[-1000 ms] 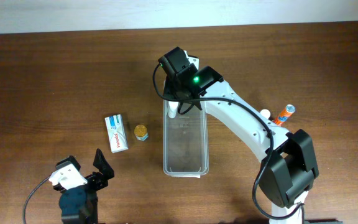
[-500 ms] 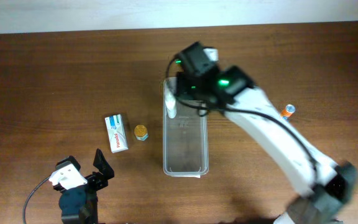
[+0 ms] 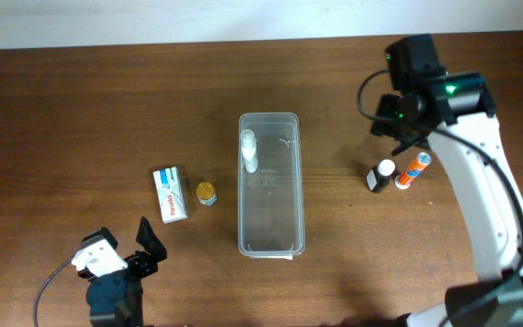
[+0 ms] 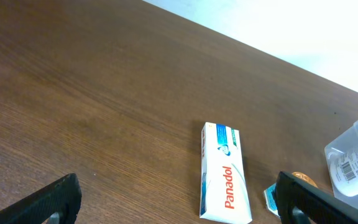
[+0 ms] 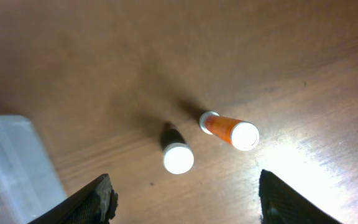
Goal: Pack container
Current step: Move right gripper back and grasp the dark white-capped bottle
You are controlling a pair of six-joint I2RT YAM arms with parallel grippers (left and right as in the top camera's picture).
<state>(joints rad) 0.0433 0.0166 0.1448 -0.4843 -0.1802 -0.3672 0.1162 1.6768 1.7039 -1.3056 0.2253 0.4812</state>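
Swinging off the long clear rectangular plastic container [image 3: 271, 213], the right arm has gone to the right side of the brown wooden counter [image 3: 80, 109]. The container's long axis runs from the far edge toward the near edge, with a small white bottle [image 3: 249, 151] lying in its far end. The right claw [image 5: 188, 198] is spread wide and empty above a black white-capped bottle [image 5: 177, 152] and an orange white-capped bottle [image 5: 229, 128]; the container sits well to its left. The left claw [image 4: 179, 202], also wide and empty, hovers off the container's near-left.
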